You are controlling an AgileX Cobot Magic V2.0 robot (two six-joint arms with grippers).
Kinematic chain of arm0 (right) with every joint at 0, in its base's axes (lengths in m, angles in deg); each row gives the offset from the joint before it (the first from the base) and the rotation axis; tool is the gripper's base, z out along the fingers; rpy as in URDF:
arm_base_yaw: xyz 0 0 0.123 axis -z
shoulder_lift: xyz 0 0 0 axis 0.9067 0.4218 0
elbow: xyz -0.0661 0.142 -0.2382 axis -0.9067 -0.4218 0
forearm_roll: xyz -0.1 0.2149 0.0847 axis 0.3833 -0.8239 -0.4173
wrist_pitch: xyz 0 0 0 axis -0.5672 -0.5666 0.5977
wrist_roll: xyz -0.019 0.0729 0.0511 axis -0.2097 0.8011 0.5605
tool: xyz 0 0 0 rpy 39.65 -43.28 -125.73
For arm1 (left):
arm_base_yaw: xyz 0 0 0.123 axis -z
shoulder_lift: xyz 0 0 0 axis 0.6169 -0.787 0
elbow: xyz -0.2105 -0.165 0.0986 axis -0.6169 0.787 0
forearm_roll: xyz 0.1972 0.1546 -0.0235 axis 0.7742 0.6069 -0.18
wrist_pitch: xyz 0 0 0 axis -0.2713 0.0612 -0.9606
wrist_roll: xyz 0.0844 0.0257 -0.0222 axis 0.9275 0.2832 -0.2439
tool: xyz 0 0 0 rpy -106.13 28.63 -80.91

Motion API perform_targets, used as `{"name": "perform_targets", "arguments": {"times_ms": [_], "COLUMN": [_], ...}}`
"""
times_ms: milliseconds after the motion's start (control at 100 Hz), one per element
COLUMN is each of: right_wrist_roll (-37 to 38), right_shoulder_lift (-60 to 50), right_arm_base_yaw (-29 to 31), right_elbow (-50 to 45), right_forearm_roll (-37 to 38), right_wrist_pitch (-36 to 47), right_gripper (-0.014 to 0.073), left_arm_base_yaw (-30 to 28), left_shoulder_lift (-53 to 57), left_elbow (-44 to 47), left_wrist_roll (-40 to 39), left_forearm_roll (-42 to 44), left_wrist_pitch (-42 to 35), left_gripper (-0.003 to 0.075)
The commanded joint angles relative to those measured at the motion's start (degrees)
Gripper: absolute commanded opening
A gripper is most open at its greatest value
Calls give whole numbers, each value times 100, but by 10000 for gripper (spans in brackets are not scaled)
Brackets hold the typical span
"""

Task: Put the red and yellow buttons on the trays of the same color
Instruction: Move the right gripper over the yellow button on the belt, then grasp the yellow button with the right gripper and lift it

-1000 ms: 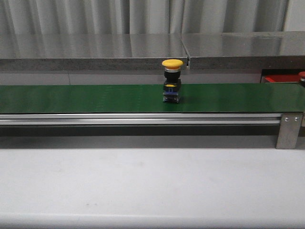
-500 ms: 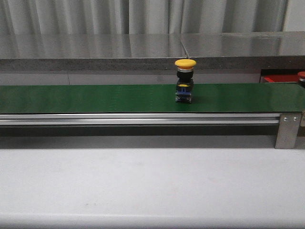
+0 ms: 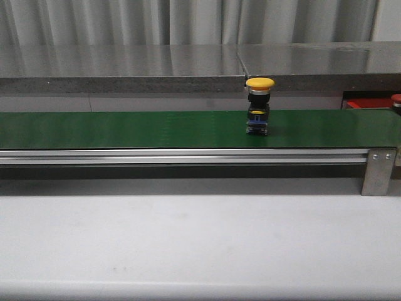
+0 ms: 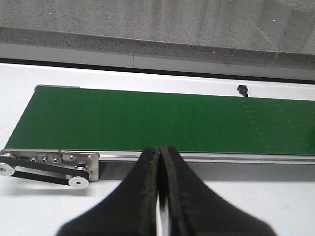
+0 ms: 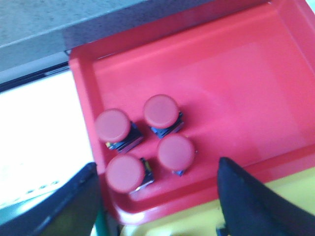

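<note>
**Yellow button upright on the belt, four reds in the tray**

Yellow mushroom-capped push button [image 3: 260, 106] with a black body stands upright on the long green conveyor belt [image 3: 125, 128], right of centre in the front view, nothing touching it or near it. At the right edge of that view a sliver of the bright red shallow plastic tray [image 3: 369, 104] shows beyond the belt's end, with a bit of a red cap at the frame's border.

My right wrist view fills with that red tray [image 5: 236, 73]. Four red round-capped buttons [image 5: 142, 140] sit clustered in its lower-left part, close together, black bases showing under the caps. A yellow-green surface [image 5: 197, 223] lies just past the tray's near rim; I cannot tell what it is.

My right gripper [image 5: 157, 206] hangs above the tray, dark fingers [image 5: 246, 196] spread wide, nothing between them. My left gripper [image 4: 160, 196] has its black fingers [image 4: 145, 196] pressed together on nothing, above the white table [image 4: 49, 211] just before the belt's silver rail [image 4: 206, 157] and pulley end [image 4: 49, 164].

Behind the belt runs a grey speckled stone ledge [image 3: 125, 69], with pale pleated curtains [image 3: 188, 22] beyond.
</note>
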Motion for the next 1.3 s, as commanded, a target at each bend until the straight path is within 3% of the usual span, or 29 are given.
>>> {"name": "perform_targets", "arguments": {"times_ms": [0,570,950,1290], "right_wrist_roll": [-110,-749,-1130,-2167], "right_shoulder_lift": [-600,-1324,-1293,-745], "right_arm_base_yaw": [-84,-1116,-2041,-2427], "right_elbow": [30,-121,-121,-121], "right_forearm_roll": [36,36,35,-674], "right_wrist_pitch": [54,-1509,-1950,-2204], "right_gripper": [511,511,511,511], "left_arm_base_yaw": [14,14,14,14], "left_shoulder_lift": [-23,-23,-23,-23], "left_elbow": [-152,-152,-152,-152], "left_wrist_roll": [-51,-51,-51,-51], "left_forearm_roll": [-53,-53,-53,-53], "left_wrist_pitch": [-447,-447,-447,-447], "left_gripper": [-20,-20,-20,-20]}}
